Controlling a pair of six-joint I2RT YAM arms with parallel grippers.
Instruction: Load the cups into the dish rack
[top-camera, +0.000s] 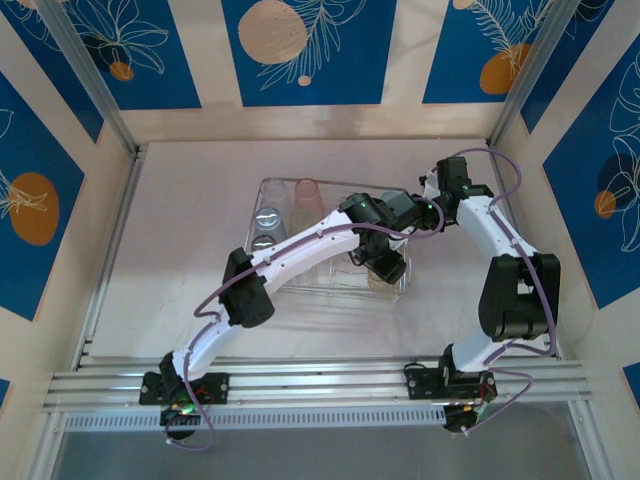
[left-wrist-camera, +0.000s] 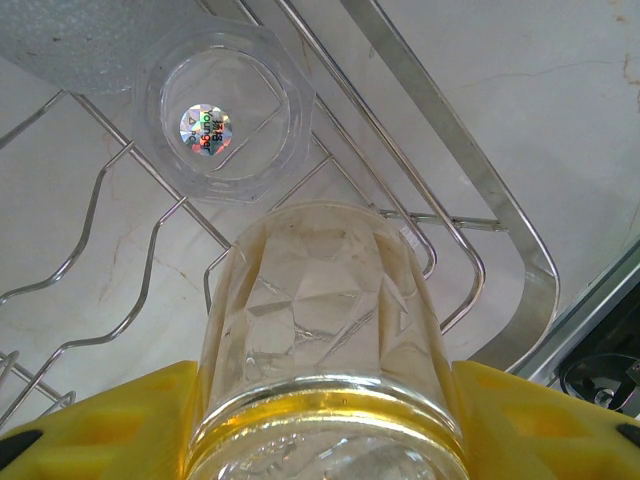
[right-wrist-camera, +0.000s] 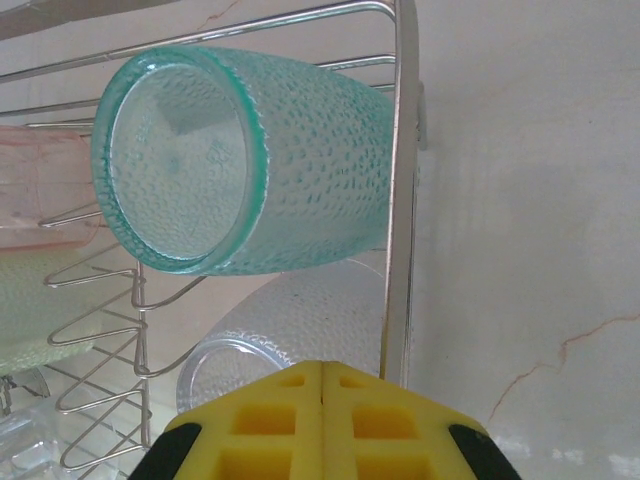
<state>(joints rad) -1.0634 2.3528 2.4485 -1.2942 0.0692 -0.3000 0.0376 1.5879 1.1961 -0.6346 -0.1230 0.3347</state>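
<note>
My left gripper (left-wrist-camera: 325, 400) is shut on a faceted, amber-tinted cup (left-wrist-camera: 320, 300), which hangs over the near right corner of the dish rack (left-wrist-camera: 520, 250). Just beyond it a clear cup (left-wrist-camera: 225, 125) stands in the rack with a shiny sticker on its base. My right gripper (right-wrist-camera: 322, 365) is shut with nothing between its fingers, just inside the rack's wire side (right-wrist-camera: 400, 200). In front of it a teal dimpled cup (right-wrist-camera: 240, 160) stands upside down beside a clear dimpled cup (right-wrist-camera: 290, 330). From above, both grippers are over the rack's right half (top-camera: 385, 265) (top-camera: 375, 212).
A pink cup (right-wrist-camera: 40, 185) and a yellow-green one (right-wrist-camera: 40, 310) are at the left of the right wrist view. From above, a pink cup (top-camera: 306, 192) and two greyish cups (top-camera: 270, 218) stand in the rack's left part. The two arms cross closely over the rack. Walls enclose the table.
</note>
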